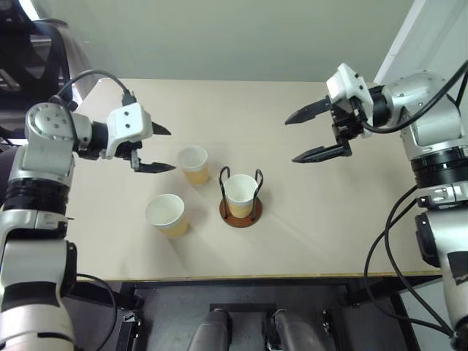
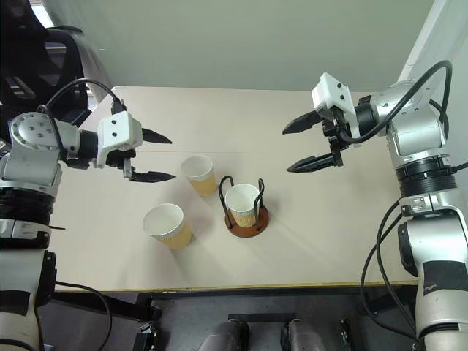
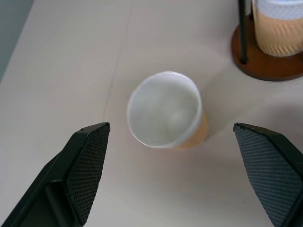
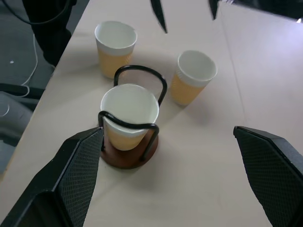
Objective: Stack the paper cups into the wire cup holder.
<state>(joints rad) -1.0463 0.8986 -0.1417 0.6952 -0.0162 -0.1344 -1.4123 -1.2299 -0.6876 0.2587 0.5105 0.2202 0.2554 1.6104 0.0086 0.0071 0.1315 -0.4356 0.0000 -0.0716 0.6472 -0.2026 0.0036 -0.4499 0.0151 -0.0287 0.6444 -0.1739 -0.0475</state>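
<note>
Left gripper point(image 1: 162, 148) spread wide, holding nothing, beside far cup point(image 1: 194, 164); right gripper point(image 1: 307, 137) likewise empty; risk: off-centre pinch tips cup or knocks holder point(image 1: 240, 210).

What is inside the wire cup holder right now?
One paper cup stands upright between the holder's wire loops, empty and white inside. The cup covers the middle of the base.

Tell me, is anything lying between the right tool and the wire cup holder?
No. In the left eye view, only bare table separates the open right tool from the wire cup holder.
</note>
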